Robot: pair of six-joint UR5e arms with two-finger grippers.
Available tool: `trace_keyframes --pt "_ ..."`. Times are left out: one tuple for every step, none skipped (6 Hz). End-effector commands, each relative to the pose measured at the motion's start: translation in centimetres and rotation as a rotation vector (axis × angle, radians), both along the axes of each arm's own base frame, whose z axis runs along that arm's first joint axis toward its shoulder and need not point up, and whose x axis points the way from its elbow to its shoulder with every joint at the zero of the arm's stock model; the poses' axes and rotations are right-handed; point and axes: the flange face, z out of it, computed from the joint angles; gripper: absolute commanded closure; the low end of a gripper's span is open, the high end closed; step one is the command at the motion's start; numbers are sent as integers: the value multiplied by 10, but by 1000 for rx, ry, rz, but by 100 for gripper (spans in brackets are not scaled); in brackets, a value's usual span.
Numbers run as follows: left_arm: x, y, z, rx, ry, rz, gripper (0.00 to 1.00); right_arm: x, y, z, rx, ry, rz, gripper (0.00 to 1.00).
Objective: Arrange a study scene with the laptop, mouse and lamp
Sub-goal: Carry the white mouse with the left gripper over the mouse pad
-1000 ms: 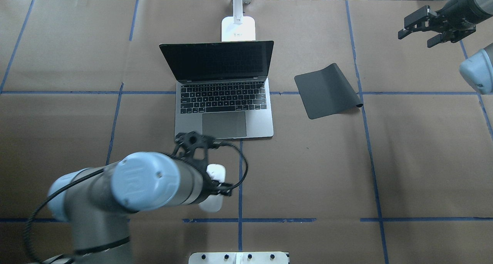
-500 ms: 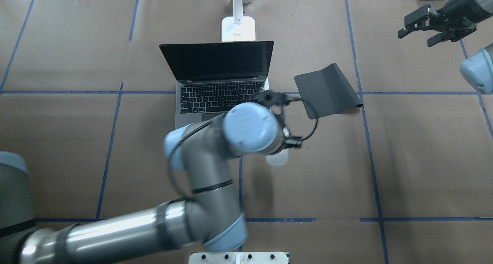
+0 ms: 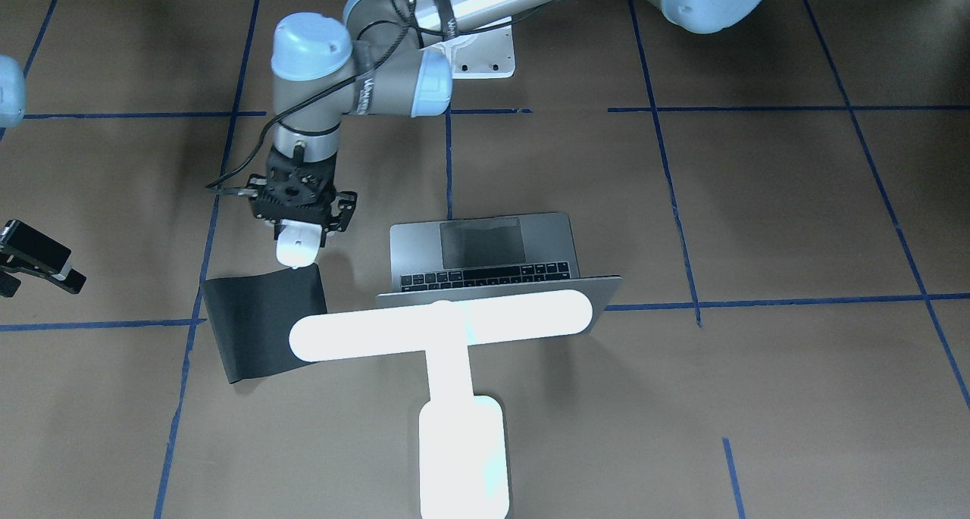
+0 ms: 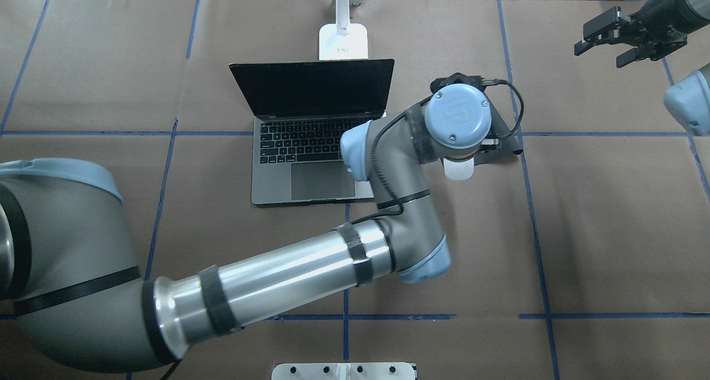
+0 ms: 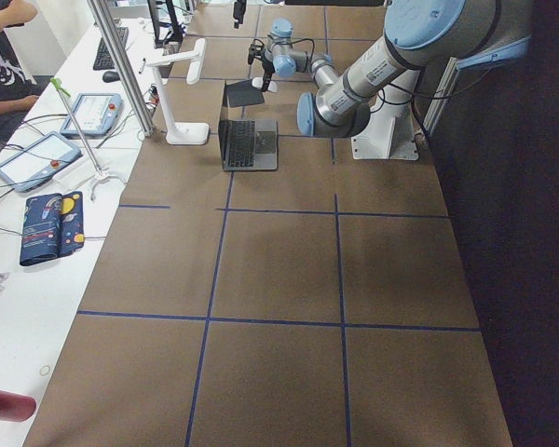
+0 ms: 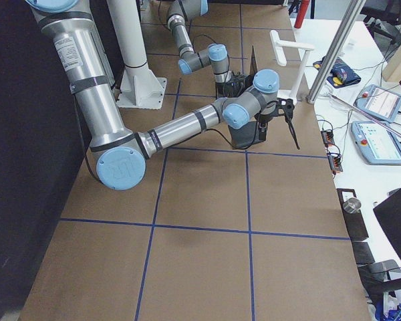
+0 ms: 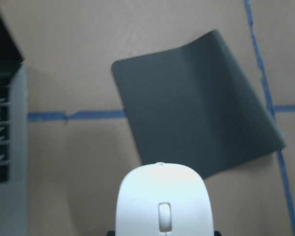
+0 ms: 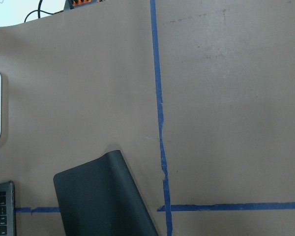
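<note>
The left jaws are clamping a glossy white oval mouse [image 7: 161,196] over the edge of a thin matte black mat [image 7: 196,113] beside the grey metal laptop [image 4: 288,141]; right jaws are gaping.

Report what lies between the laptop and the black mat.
Nothing but brown table paper crossed by a blue tape line, as the left wrist view shows between the laptop and the mat.

A robotics lab: a table [image 5: 279,270] papered brown and gridded with blue tape [image 5: 261,322], industrial robot arms [image 5: 354,88] on a white pedestal [image 5: 384,142] at the table's edge, and teach pendants [image 5: 91,114] on a white bench [image 5: 19,279] beside the table.
</note>
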Motion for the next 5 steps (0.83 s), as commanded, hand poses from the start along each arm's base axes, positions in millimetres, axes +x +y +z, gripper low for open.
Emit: trace_keyframes --pt "10 -20 -20 28 21 -71 85 1 5 1 0 -1 0 0" --pt "17 -32 -34 50 -8 -136 77 2 5 3 -1 1 1 0" --pt "20 -34 -31 54 -1 -138 58 4 10 3 0 1 1 0" --pt "22 -33 -29 52 -5 -137 19 6 17 8 -5 2 1 0" --pt "22 -33 -29 53 -4 -137 6 10 28 7 0 -1 2 0"
